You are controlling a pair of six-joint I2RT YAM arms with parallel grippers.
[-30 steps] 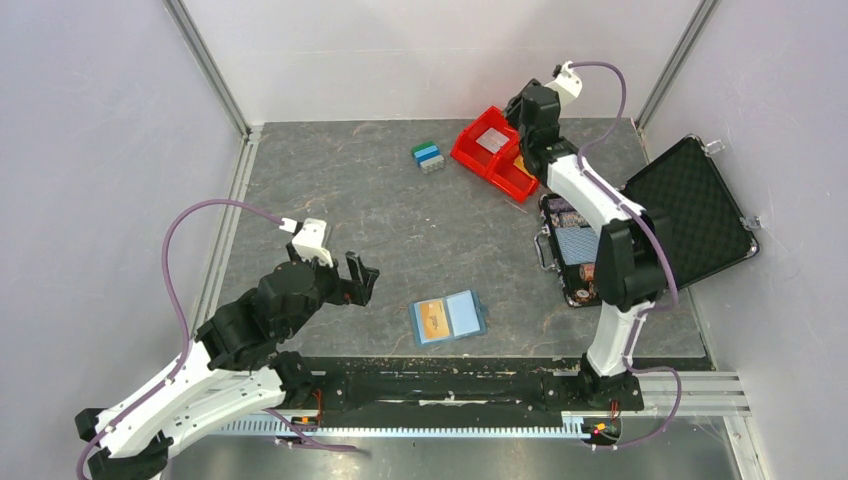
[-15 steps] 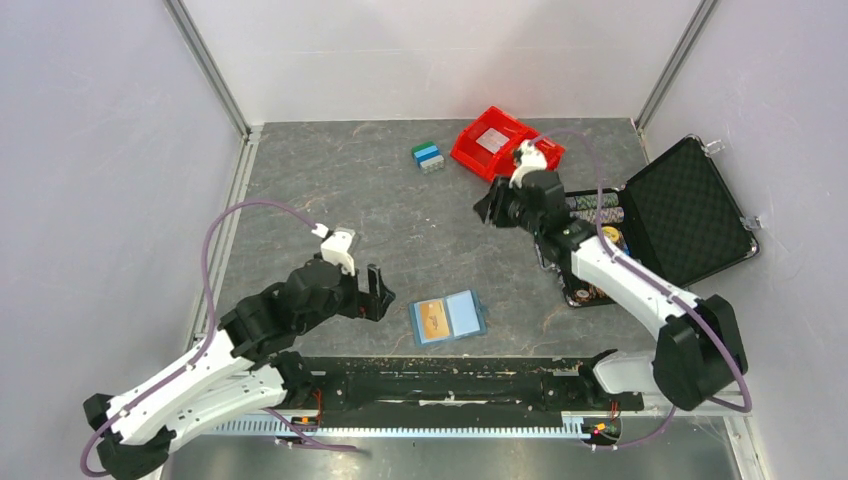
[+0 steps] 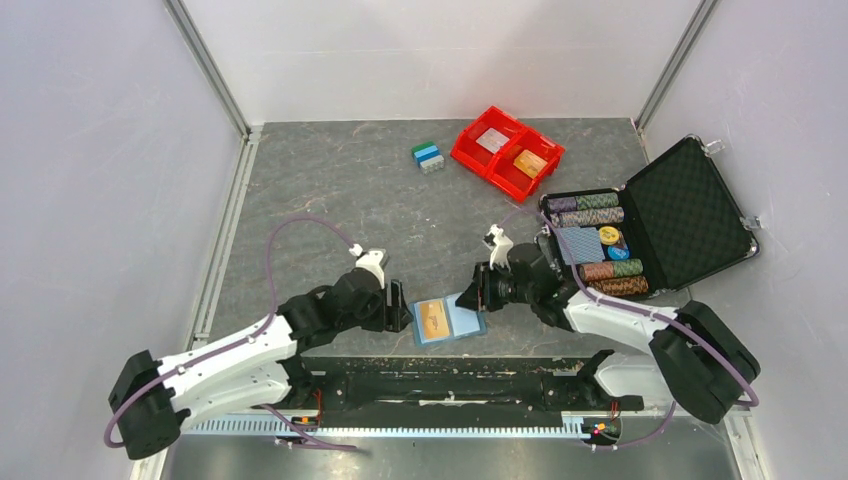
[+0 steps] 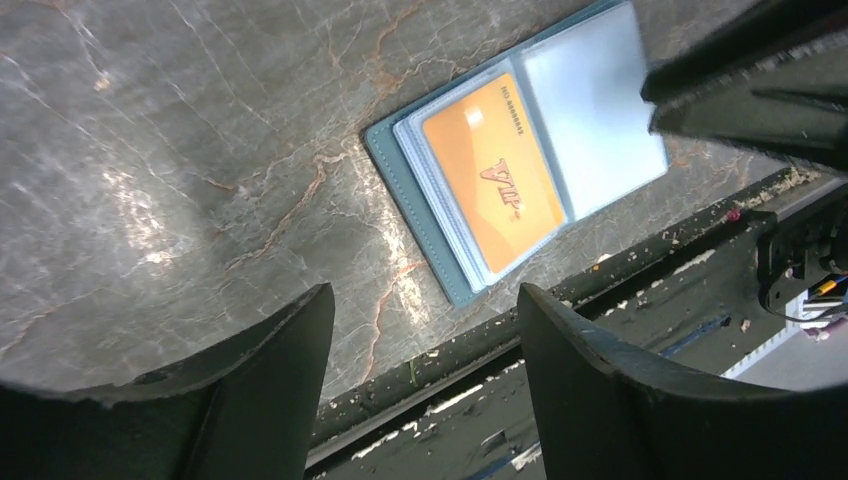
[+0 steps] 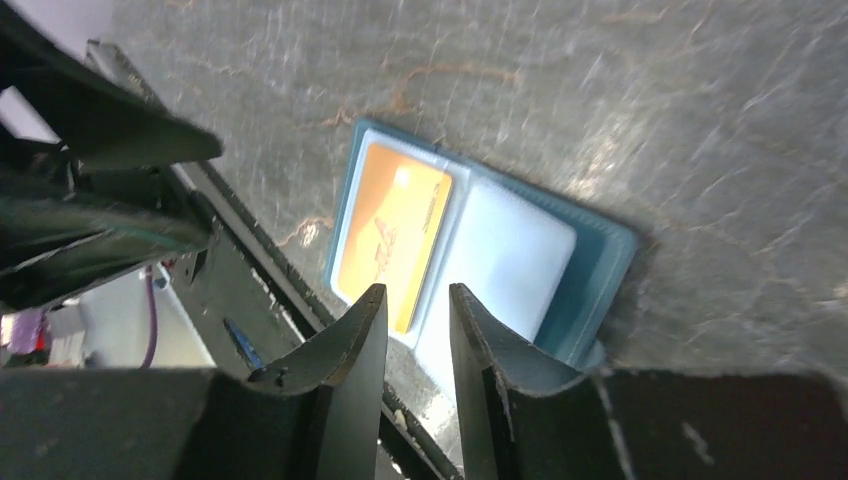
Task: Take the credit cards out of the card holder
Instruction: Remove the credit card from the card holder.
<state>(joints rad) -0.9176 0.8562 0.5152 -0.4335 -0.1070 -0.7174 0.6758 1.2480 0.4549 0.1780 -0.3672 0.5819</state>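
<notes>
If pinched through the sleeve, could drag the whole card holder (image 3: pixel 449 318) instead of freeing the orange card (image 3: pixel 433 319). Lies flat near the front edge of the table (image 3: pixel 330 220), between left claw (image 3: pixel 400 308), gaping wide, empty, and right claw (image 3: pixel 478 290), narrowed, empty.

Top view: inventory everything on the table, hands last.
card holder: one, light blue, open at near edge.
orange card: one, in the holder's left panel.
red bin: one, two compartments, far centre.
whitish card: one, in the bin's left compartment.
second orange card: one, in the bin's right compartment.
small box: one, blue-green, left of bin.
black case: one, open, right side.
poker chips: several rows, mixed colours, in case.
card deck: one, blue patterned, among chips.
left hand: black, open, left of holder.
right hand: black, slightly open, at holder's right edge.
</notes>
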